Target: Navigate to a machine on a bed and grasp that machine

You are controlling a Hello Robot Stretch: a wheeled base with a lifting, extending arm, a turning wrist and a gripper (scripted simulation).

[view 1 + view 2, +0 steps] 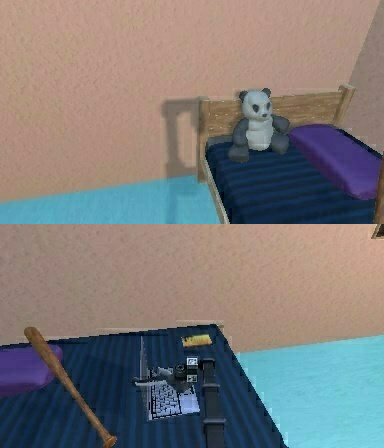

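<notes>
Dark arm (212,412), end effector (158,378) at open white-keyed laptop (168,402) on bed (40,419); grasp unclear.

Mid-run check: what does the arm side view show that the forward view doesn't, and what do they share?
Arm side view adds: an open laptop, a wooden baseball bat and the arm. Forward view adds: a panda toy against the wooden headboard. Both: the blue striped bed, purple pillow, peach wall, light blue floor.

arm (212,404): rises from bottom edge | fingers (155,378): point left | load: cannot tell
</notes>
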